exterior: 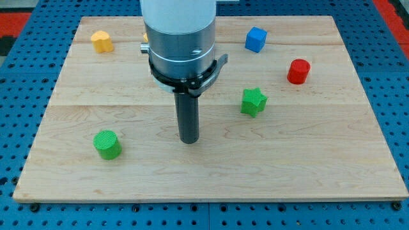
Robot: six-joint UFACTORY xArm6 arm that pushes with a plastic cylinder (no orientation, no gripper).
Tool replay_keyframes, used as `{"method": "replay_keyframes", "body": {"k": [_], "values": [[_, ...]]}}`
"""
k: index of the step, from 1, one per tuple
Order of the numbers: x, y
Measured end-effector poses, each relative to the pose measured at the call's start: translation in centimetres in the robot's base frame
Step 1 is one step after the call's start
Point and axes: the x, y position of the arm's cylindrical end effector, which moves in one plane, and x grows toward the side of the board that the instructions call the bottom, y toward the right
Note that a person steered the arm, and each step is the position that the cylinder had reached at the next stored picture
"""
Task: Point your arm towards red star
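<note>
My tip [188,140] rests on the wooden board [307,166] near its middle, touching no block. No red star shows in this view; the wide arm body [179,32] hides part of the board's top. The only red block [298,71] in view looks like a short cylinder and stands far to the tip's upper right, near the right edge. A green star [253,101] lies to the tip's right and slightly above. A green cylinder [107,144] stands to the tip's left.
A blue cube [255,39] sits at the view's top right of centre. An orange-yellow block [101,41] sits at the top left. A sliver of a yellow thing [146,38] peeks out beside the arm body. A blue pegboard [19,96] surrounds the board.
</note>
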Motion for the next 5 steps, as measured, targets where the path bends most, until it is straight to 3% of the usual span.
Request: {"method": "replay_keyframes", "body": {"k": [2, 5], "values": [[-1.8, -1.2], [-1.8, 5.3]]}}
